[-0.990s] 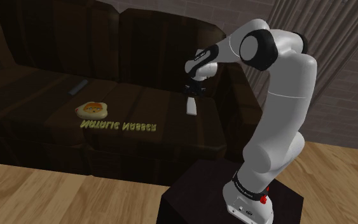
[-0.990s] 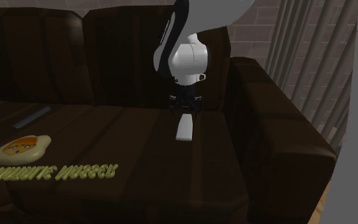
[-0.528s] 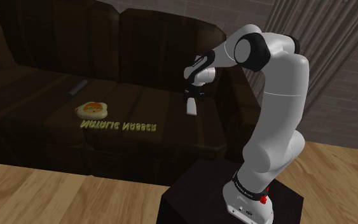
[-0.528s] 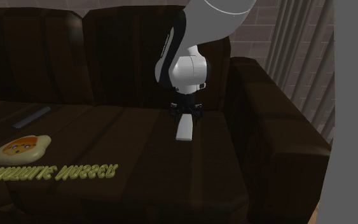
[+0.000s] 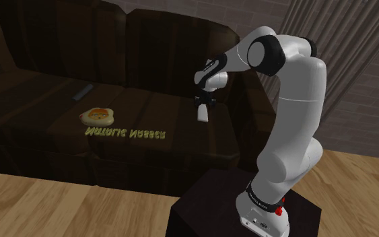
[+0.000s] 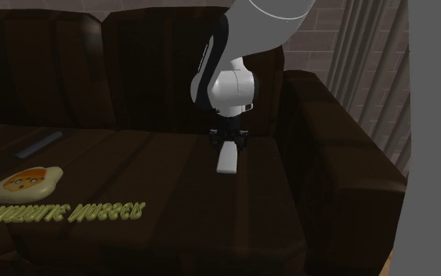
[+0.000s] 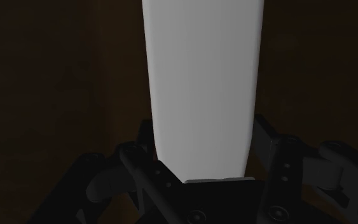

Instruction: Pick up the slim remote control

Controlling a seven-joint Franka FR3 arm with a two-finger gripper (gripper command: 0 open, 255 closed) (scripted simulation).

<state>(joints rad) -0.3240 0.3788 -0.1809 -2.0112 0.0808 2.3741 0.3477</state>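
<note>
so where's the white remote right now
In the second exterior view the white remote lies on the sofa, on the right-hand seat cushion beside the armrest, its far end clasped by the end effector.

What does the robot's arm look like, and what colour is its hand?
The arm is smooth, rounded and white, with dark joints. Its two-fingered gripper is all black. A small red mark sits near the arm's base.

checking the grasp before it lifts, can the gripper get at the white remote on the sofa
Likely yes: the gripper is down over one end of the white remote on the sofa seat, clasping both its sides, with nothing in between.
</note>
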